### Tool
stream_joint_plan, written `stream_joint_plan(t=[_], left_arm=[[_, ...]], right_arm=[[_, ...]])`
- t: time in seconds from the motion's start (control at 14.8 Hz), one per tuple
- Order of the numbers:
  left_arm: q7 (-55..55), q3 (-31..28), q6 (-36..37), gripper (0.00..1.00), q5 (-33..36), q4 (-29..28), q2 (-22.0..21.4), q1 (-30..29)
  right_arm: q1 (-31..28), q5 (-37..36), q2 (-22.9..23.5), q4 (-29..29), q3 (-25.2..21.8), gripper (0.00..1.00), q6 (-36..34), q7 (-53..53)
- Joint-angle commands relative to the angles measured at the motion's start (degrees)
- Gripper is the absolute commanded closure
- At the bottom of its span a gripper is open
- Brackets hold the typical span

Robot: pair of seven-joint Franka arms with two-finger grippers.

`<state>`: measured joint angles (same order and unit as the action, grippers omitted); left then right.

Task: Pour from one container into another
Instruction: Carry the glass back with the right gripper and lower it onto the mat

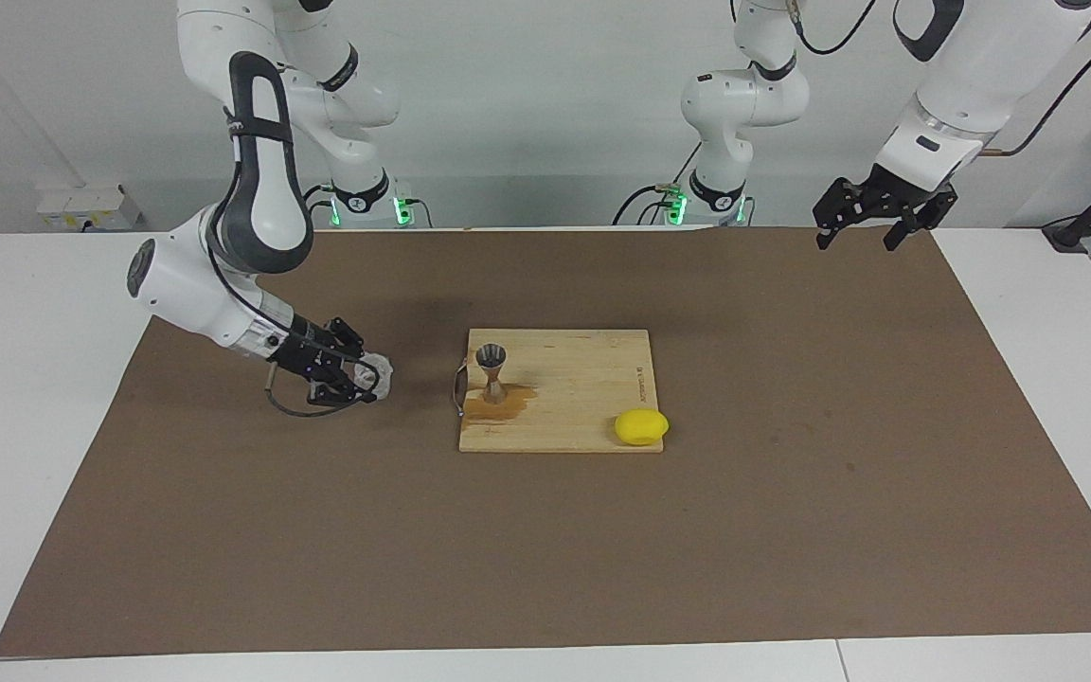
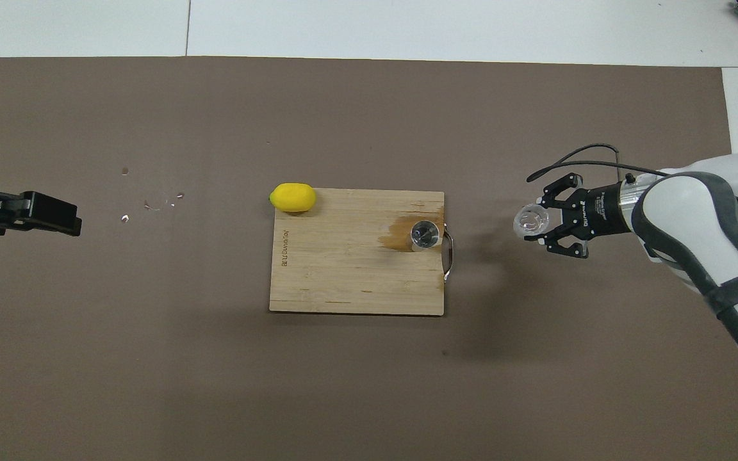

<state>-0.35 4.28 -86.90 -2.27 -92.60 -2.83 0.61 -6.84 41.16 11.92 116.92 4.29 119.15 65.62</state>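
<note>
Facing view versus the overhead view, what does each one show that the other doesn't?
Only the facing view shows both arm bases, the back wall and the measuring cup's hourglass side. Only the overhead view looks down into the measuring cup's mouth and shows small bright specks on the mat near the left hand. Both show the right hand shut on the clear cup over the mat, the cutting board with a wet stain, and the lemon.
</note>
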Motion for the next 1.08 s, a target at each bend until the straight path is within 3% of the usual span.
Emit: stream_joint_plan(t=[0.0,0.68,0.88,0.95,1.01], left_arm=[[0.4,-0.2,0.8,0.00,-0.6,-0.4,-0.9,0.0],[0.4,-0.2,0.8,0.00,-0.6,-0.4,-0.9,0.0],[0.4,-0.2,0.8,0.00,-0.6,-0.4,-0.9,0.0],[0.4,-0.2,0.8,0.00,-0.6,-0.4,-0.9,0.0],[0.4,-0.3,0.8,0.00,-0.6,-0.4,-0.9,0.0]], right_arm=[[-2.8,1.8,-0.4,1.5,0.6,1.00,-1.5,-4.8],[-10.5,4.3,6.3,1.6,0.6,1.00,-2.6,-18.5],[-10.5,4.4,6.3,1.7,0.5,1.00,-3.0,-18.5],[-10.7,4.4,6.2,2.1,0.5,0.95,-2.9,-18.2],[-10.8,4.4,6.1,2.3,0.5,0.67,-2.8,-18.1]])
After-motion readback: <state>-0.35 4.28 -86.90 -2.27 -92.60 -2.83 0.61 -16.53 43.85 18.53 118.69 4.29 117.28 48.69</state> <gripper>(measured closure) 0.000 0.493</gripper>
